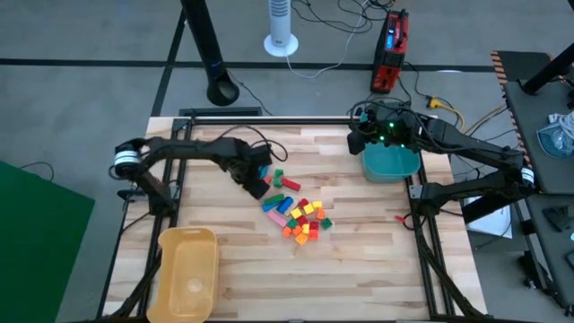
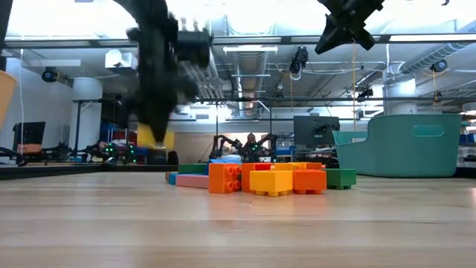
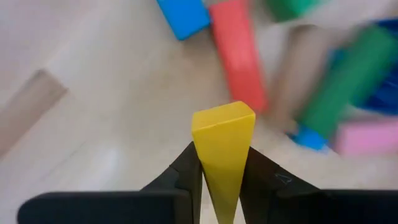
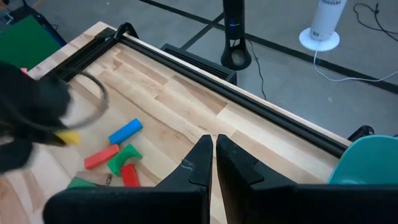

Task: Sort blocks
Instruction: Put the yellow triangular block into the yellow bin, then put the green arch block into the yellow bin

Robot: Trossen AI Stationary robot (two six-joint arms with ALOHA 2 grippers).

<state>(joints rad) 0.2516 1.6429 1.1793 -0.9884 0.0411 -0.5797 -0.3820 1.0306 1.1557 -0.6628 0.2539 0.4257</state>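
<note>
Over on the left side of the table, the left gripper is clamped on a yellow block, held well above the wood, so that one's out of the pile. Right past its fingertips sit a red bar, a blue block and a green bar, with the rest of the blocks heaped a bit further on toward the table's middle. The yellow tray is well off behind that arm, near the front edge.

Further right, the right gripper hangs above the teal bin, fingers pressed together with nothing between them, just waiting.

Risk-wise: the block looks pinched only at its lower end, so a fast swing could probably twist it loose. A low swing could also clip the red bar and scatter the loose ones.
</note>
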